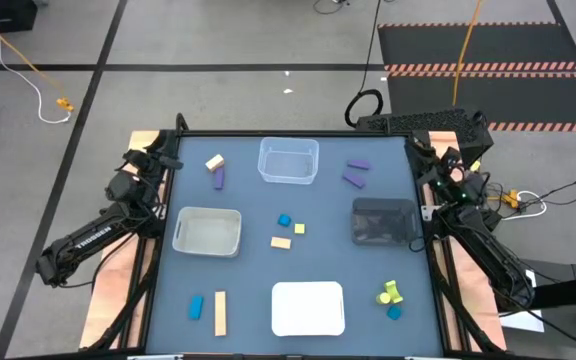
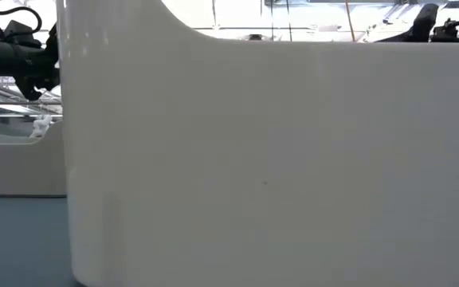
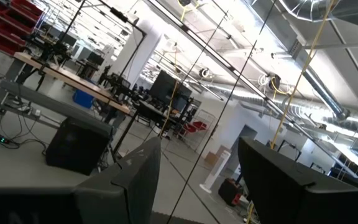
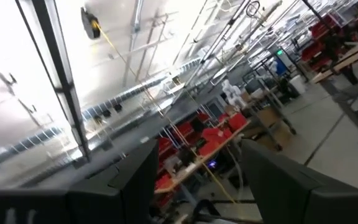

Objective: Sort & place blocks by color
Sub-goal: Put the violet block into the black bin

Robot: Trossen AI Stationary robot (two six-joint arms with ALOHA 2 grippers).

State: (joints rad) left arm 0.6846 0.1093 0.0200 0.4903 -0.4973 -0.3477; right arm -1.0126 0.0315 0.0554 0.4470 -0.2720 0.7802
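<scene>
Plainly, both arms sit folded back at the table edges, so the coming move turns on which blocks lie nearer which arm. At the left edge of the high view the left gripper [image 1: 164, 160] hangs parted, holding nothing; its wrist view shows only room between the two dark fingers [image 3: 143, 180]. Nearest it, toward the upper left, lie a tan block [image 1: 214, 162] and a purple block [image 1: 218, 178] just below it, touching or nearly so. Lower left, a blue block [image 1: 196, 306] sits beside a tan bar [image 1: 220, 313] whose long axis runs up the frame. In the middle, between the grey bin [image 1: 179, 240] and the dark bin [image 1: 358, 209], sit a blue cube [image 1: 284, 220], a yellow cube [image 1: 299, 229] and a tan piece [image 1: 281, 242]. Upper right, two purple blocks [image 1: 357, 172] lie beside the clear bin [image 1: 315, 150]. Lower right, a yellow-green block [image 1: 389, 293] sits against a blue one [image 1: 394, 312], near the white tray [image 1: 308, 288]. At the right edge the right gripper [image 1: 438, 165] is likewise parted and empty, so the purple pair looks like its closest pick
</scene>
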